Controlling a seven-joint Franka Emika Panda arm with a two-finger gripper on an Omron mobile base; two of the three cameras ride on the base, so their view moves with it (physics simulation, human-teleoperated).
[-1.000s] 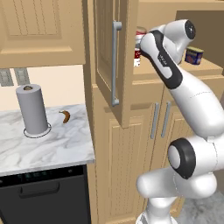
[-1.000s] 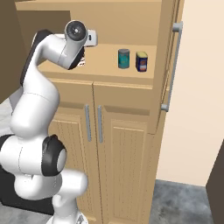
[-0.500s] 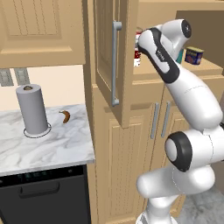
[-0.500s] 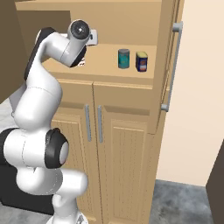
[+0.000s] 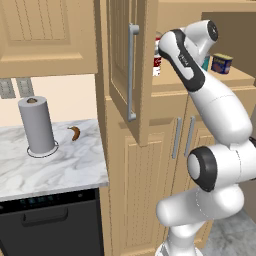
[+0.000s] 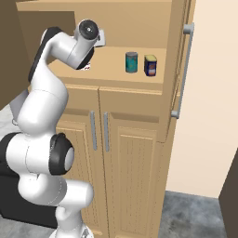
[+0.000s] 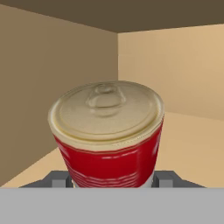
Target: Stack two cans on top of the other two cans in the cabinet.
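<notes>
A red-and-white can (image 7: pixel 107 135) with a pale lid sits between my fingertips (image 7: pixel 59 178), and my gripper (image 7: pixel 111 179) is shut on it inside the cabinet (image 6: pixel 116 76). From the left base view a strip of red-and-white can (image 5: pixel 157 62) shows behind my arm at the shelf's left end; I cannot tell whether that is one can or two. The slim teal can (image 6: pixel 131 62) and the squat navy tin (image 6: pixel 150 65) stand side by side on the shelf, well to the right of my hand (image 6: pixel 86 65). The teal can (image 5: pixel 206 62) is partly hidden by my arm, beside the navy tin (image 5: pixel 221 63).
The cabinet door (image 5: pixel 125 75) with its grey bar handle (image 5: pixel 131 72) hangs open to the left of my arm. The lower cabinet doors (image 6: pixel 111 162) are closed. A paper towel roll (image 5: pixel 36 125) and a small brown item (image 5: pixel 74 132) rest on the marble counter (image 5: pixel 50 165).
My hand has risen slightly with the red-and-white can held in it. The teal can and the navy tin have not moved.
</notes>
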